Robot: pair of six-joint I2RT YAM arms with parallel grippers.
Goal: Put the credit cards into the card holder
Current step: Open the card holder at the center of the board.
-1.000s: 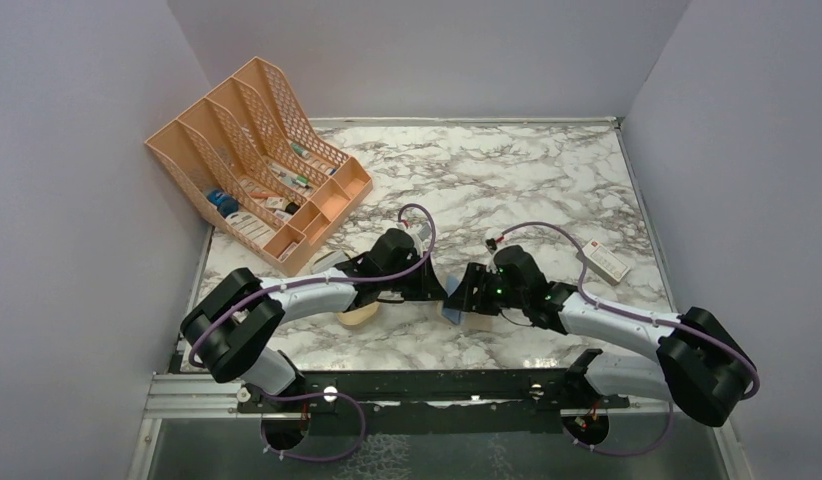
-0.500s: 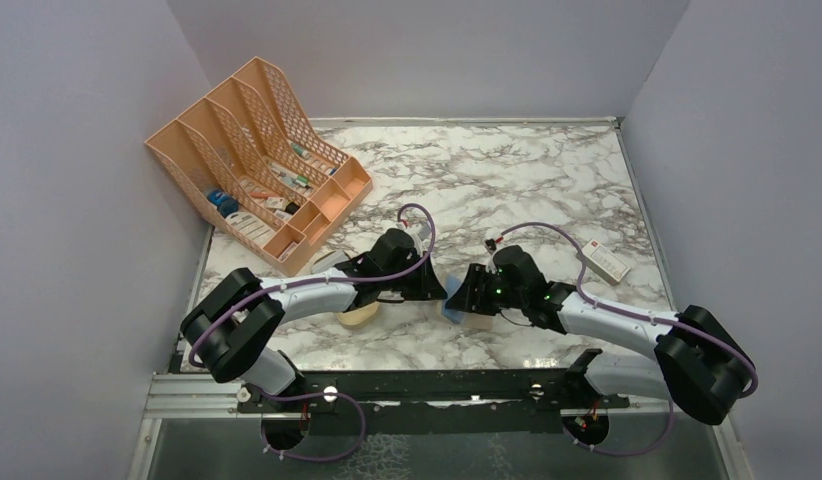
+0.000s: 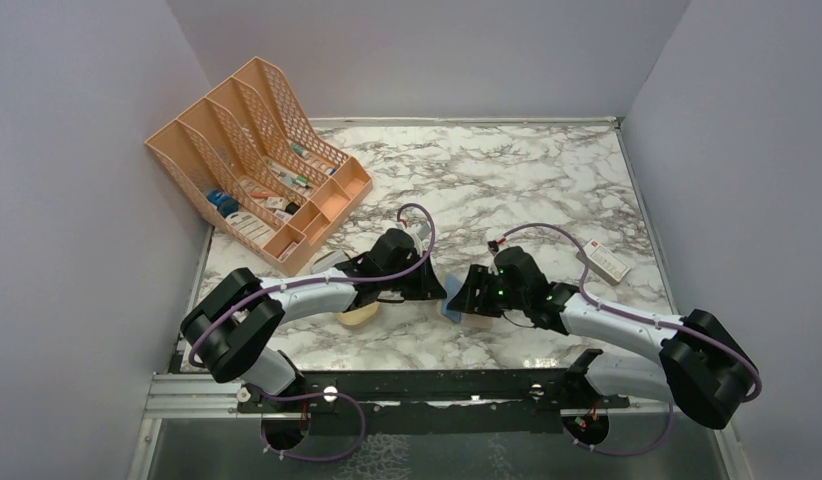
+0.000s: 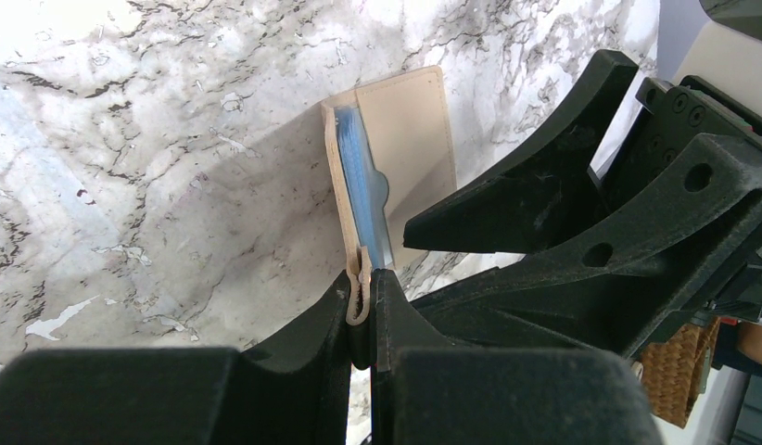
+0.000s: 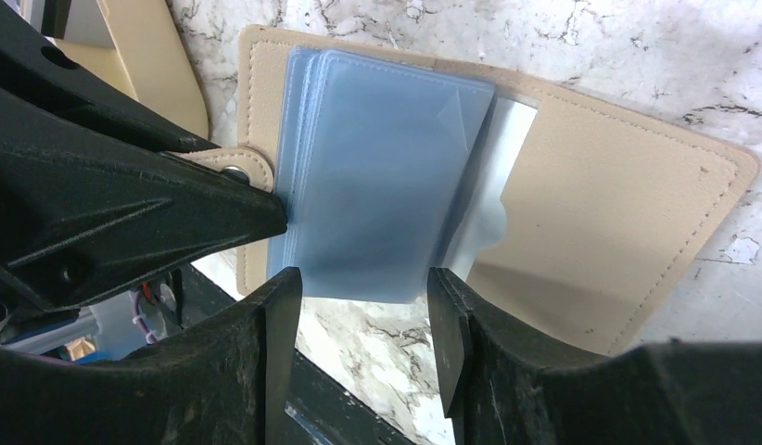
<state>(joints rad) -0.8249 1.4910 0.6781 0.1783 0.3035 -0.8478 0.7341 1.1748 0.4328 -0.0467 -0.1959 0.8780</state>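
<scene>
The card holder (image 5: 600, 222) lies open on the marble, tan with a stack of pale blue pockets (image 5: 387, 176). My left gripper (image 4: 363, 295) is shut on its tan snap tab (image 5: 231, 170), holding one side up. My right gripper (image 5: 363, 289) is open, its fingers (image 5: 283, 315) either side of the lower edge of the blue pockets without pinching them. A pale sheet (image 5: 513, 139) shows behind the pockets; I cannot tell whether it is a credit card. No loose cards show. In the top view both grippers (image 3: 437, 290) (image 3: 467, 296) meet over the holder (image 3: 479, 320).
An orange mesh file rack (image 3: 255, 165) stands at the back left. A beige oval dish (image 3: 359, 314) lies under my left arm. A white box with a red mark (image 3: 607, 261) lies at the right. Purple walls enclose the table.
</scene>
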